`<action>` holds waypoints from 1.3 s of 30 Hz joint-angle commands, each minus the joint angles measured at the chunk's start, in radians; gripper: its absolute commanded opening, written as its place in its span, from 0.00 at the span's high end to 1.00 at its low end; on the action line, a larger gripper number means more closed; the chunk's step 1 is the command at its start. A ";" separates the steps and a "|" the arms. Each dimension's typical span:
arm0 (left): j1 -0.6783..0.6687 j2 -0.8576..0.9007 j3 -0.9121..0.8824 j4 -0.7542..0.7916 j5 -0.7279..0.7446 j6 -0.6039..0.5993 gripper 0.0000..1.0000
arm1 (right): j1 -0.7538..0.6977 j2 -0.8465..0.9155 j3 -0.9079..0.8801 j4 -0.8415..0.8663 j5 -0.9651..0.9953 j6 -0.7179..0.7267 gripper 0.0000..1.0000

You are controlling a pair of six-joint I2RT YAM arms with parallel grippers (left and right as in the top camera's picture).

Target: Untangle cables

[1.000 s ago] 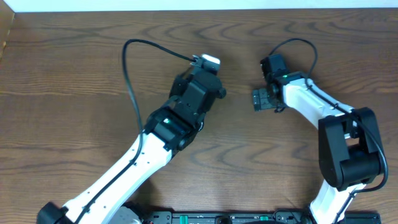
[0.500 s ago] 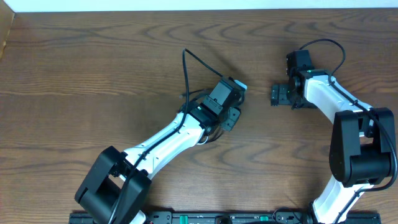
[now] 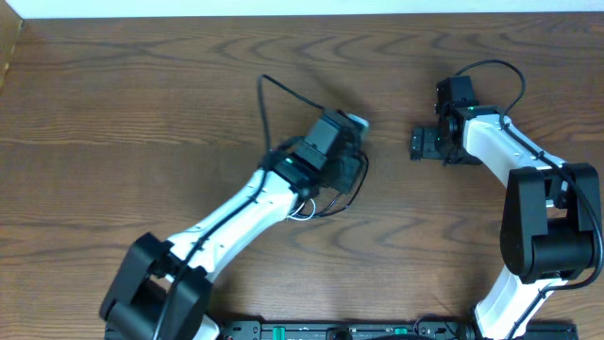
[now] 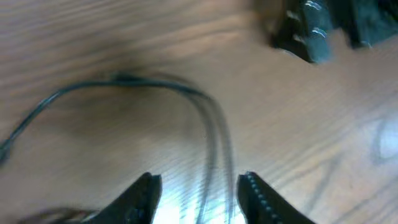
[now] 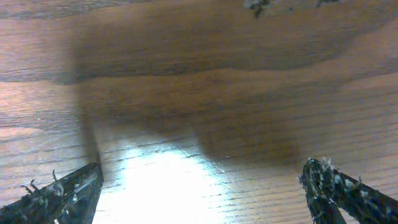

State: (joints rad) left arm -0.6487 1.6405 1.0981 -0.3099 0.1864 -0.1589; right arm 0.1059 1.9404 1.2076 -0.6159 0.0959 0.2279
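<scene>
The left arm (image 3: 236, 212) and right arm (image 3: 486, 142) have white links, black joints; right tool (image 5: 200, 173) black, scuffed.

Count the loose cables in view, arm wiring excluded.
2. The black cable loops out beside the left arm. The white cable only peeks out beneath that arm, mostly hidden.

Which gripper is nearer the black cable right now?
Left. The left gripper is right over the black cable, strands lying on the table below its jaws; the right gripper stands well apart from it.

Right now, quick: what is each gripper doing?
Left gripper: open, black cable on the table below the gap, not gripped.
Right gripper: open, holding nothing.
</scene>
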 commanded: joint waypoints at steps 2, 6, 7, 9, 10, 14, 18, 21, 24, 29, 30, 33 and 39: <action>0.129 -0.032 0.013 -0.091 0.004 -0.180 0.67 | 0.001 0.037 -0.024 -0.001 -0.034 0.003 0.01; 0.229 -0.032 0.013 -0.232 0.004 -0.255 0.81 | 0.003 0.037 -0.024 -0.002 -0.038 0.003 0.01; 0.252 -0.032 0.013 -0.271 0.004 -0.260 0.86 | 0.005 0.037 -0.024 -0.002 -0.047 0.003 0.02; 0.294 -0.031 0.013 -0.347 0.004 -0.262 0.87 | 0.011 0.037 -0.024 0.000 -0.071 0.002 0.04; 0.312 -0.030 0.013 -0.383 0.004 -0.262 0.87 | 0.014 0.037 -0.024 0.003 -0.083 -0.005 0.07; 0.380 -0.026 0.008 -0.500 0.004 -0.262 0.88 | 0.029 0.037 -0.024 0.011 -0.120 -0.055 0.37; 0.428 -0.026 -0.018 -0.525 0.005 -0.262 0.87 | 0.034 0.034 -0.024 0.010 -0.217 -0.109 0.65; 0.441 -0.026 -0.058 -0.504 0.005 -0.262 0.83 | 0.034 0.019 -0.017 0.006 -0.330 -0.141 0.61; 0.441 -0.026 -0.095 -0.469 0.005 -0.263 0.77 | 0.034 -0.025 -0.006 -0.005 -0.453 -0.166 0.52; 0.441 -0.026 -0.168 -0.370 0.014 -0.312 0.76 | 0.036 -0.134 -0.005 -0.003 -0.679 -0.231 0.46; 0.441 -0.026 -0.188 -0.341 0.036 -0.326 0.75 | 0.039 -0.155 -0.005 -0.002 -0.711 -0.238 0.45; 0.441 -0.025 -0.243 -0.240 0.143 -0.333 0.75 | 0.050 -0.202 -0.005 -0.002 -0.735 -0.237 0.44; 0.441 -0.024 -0.294 -0.138 0.167 -0.385 0.75 | 0.101 -0.214 -0.007 -0.007 -0.735 -0.237 0.43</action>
State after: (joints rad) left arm -0.2100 1.6211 0.8242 -0.4648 0.3183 -0.5026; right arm 0.1783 1.7203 1.1999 -0.6167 -0.5945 0.0132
